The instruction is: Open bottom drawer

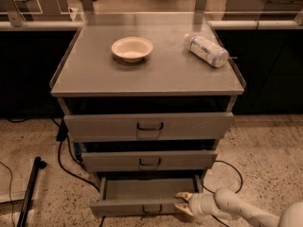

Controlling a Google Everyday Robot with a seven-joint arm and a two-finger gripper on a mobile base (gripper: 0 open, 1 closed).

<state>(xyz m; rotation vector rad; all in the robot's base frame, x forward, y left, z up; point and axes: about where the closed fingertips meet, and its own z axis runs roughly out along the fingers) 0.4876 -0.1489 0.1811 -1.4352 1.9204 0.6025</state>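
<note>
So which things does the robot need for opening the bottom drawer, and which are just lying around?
For the job:
- the bottom drawer, partly pulled out
- its small dark handle
- the gripper, at the drawer's front right corner

Just lying about:
- the white bowl and the plastic bottle on its side, both on the cabinet top
- the black cables on the floor

Grey metal bottom drawer (137,207), dark centre handle (151,208) | white-and-cream gripper (182,202) at its right front corner | cream round bowl (132,48) | clear plastic bottle (205,50), white label | speckled beige floor (265,150)
</note>
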